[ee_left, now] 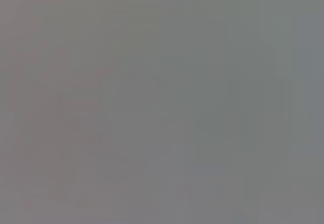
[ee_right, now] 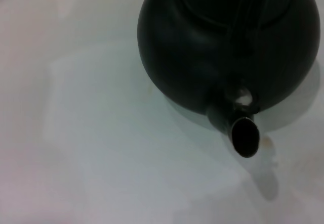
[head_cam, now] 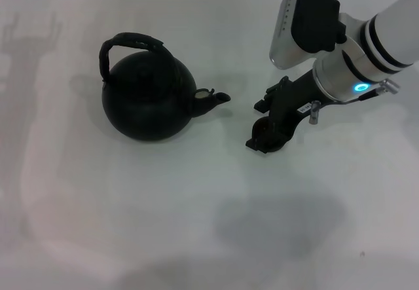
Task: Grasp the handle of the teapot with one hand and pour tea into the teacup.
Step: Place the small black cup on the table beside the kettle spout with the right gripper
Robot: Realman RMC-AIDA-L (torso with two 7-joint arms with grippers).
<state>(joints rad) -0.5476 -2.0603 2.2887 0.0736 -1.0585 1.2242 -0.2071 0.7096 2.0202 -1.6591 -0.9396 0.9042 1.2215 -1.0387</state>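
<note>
Teapot [head_cam: 147,100], large, round and black, sits on the white worktop [head_cam: 196,224] in the left-centre of the head view, its spout [head_cam: 213,97] pointing toward the frame's right. Its dark arched handle [head_cam: 131,44] loops over the top, with nothing touching it. To the right of the spout, apart from it, the right gripper [head_cam: 267,129] reaches down from the upper right of the frame on its white-and-grey arm. A small round dark shape, likely the teacup [head_cam: 264,128], sits at the gripper's tip, but black on black makes it impossible to tell whether the gripper is clenched on it or released. The right wrist view shows the teapot body and spout opening [ee_right: 246,137], with the handle cut off at the frame's top edge. The left wrist view is a blank grey blur, and the left gripper appears nowhere.
</note>
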